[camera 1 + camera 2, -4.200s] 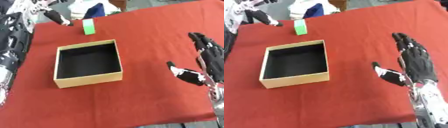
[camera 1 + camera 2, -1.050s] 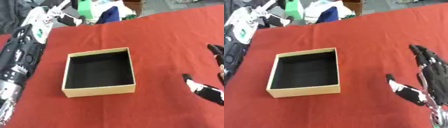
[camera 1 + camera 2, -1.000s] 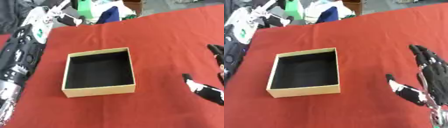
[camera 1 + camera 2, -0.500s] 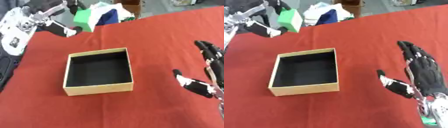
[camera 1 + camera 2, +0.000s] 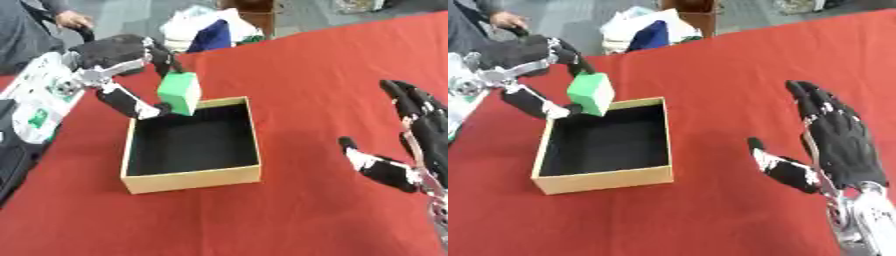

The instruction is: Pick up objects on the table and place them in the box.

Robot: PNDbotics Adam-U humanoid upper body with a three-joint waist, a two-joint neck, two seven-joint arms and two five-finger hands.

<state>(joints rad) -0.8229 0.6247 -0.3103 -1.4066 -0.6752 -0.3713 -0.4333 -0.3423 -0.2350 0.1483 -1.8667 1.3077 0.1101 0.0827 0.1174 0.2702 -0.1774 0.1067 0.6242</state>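
The green block (image 5: pixel 180 93) was a plain, small box shape with a paler right face, held in the air over the far left corner of the box (image 5: pixel 193 179). The left hand (image 5: pixel 121 56) pinched it, fingers curled over its top and the thumb under its lower side. The box was tan cardboard, open-topped and dark inside, sitting on the red tablecloth (image 5: pixel 306 85). The right hand (image 5: pixel 833 138) hung above the cloth at the right, well apart from the box, fingers straight and thumb spread. A heap of white and blue cloth (image 5: pixel 210 32) lay past the table's far edge. No writing was readable.
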